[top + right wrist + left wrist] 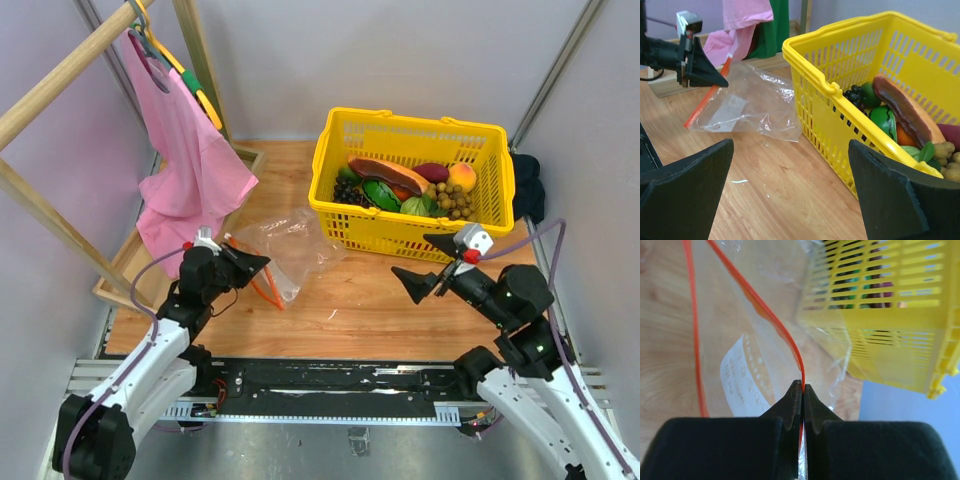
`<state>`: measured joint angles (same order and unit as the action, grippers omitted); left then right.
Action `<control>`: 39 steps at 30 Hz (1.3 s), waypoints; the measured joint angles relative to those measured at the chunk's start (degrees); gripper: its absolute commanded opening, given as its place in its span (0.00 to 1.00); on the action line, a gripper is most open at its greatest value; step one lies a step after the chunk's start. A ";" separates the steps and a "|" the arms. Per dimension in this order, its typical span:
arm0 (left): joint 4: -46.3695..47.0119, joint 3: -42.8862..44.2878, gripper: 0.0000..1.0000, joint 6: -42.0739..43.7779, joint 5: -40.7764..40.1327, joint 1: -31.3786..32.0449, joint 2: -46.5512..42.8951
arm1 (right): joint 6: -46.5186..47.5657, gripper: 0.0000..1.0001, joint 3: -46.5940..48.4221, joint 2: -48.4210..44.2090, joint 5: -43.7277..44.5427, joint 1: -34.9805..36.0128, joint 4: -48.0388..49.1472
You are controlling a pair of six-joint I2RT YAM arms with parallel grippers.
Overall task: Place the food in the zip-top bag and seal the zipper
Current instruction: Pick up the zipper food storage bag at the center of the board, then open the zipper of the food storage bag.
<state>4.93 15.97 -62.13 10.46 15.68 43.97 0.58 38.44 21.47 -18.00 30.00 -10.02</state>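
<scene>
The clear zip-top bag [292, 248] is held up over the wooden table, left of the yellow basket [328, 150]. My left gripper [262, 263] is shut on the bag's red zipper [756, 306], pinching one strip at its tips [803, 388]. The other strip [694, 330] runs apart from it, so the mouth gapes. The food sits in the basket: a peach [462, 176], tan balls [455, 201] and a purplish piece [431, 171]. My right gripper [418, 262] hovers open and empty in front of the basket [830, 90], its fingers wide [790, 150].
A long brown bread roll [385, 175], dark grapes [347, 193] and green vegetables [382, 195] share the basket. A pink shirt [185, 150] hangs on a wooden rack [60, 75] at the back left, above its wooden base [125, 265]. A dark cloth [527, 185] lies right of the basket.
</scene>
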 measured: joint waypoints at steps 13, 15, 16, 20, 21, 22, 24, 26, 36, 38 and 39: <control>-4.35 10.34 0.00 0.13 -2.54 8.02 -3.30 | -5.01 0.99 6.60 18.40 -5.64 0.70 2.25; -5.51 12.59 0.01 0.04 -4.70 10.25 -2.91 | -5.40 0.98 8.28 22.10 -6.03 1.95 2.60; -6.08 13.79 0.00 -0.17 -6.23 11.61 -2.60 | -5.51 0.98 8.92 23.78 -5.97 2.78 2.69; -7.19 15.50 0.01 -1.88 -11.78 16.74 -1.84 | -5.51 0.99 10.25 29.07 -3.76 7.34 2.82; -7.37 15.54 0.00 -2.47 -13.70 18.69 -1.42 | -5.49 0.98 10.58 30.10 -2.51 8.70 2.82; -7.48 15.58 0.00 -2.82 -14.80 19.98 -1.07 | -5.49 0.98 10.78 30.97 -1.44 9.86 2.97; -7.87 16.22 0.01 -3.56 -18.38 22.95 0.92 | -5.46 0.99 11.47 32.61 1.66 12.48 2.82; -8.04 17.05 0.01 -3.98 -20.65 26.29 2.78 | -5.40 0.99 12.81 34.25 4.72 15.04 2.49; -8.13 22.27 0.00 -8.28 -32.33 35.91 11.93 | -5.31 0.99 16.28 37.99 23.67 26.03 2.29; -8.66 24.15 0.01 -8.74 -33.83 36.76 13.88 | -5.31 0.99 16.20 38.25 25.53 27.41 2.38; -8.83 25.09 0.01 -8.85 -34.40 37.13 14.82 | -5.31 0.98 16.13 38.45 26.34 27.93 2.56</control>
<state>-3.90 41.06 -70.98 -23.94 52.82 58.78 -4.73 54.57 59.92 8.34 57.93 -7.46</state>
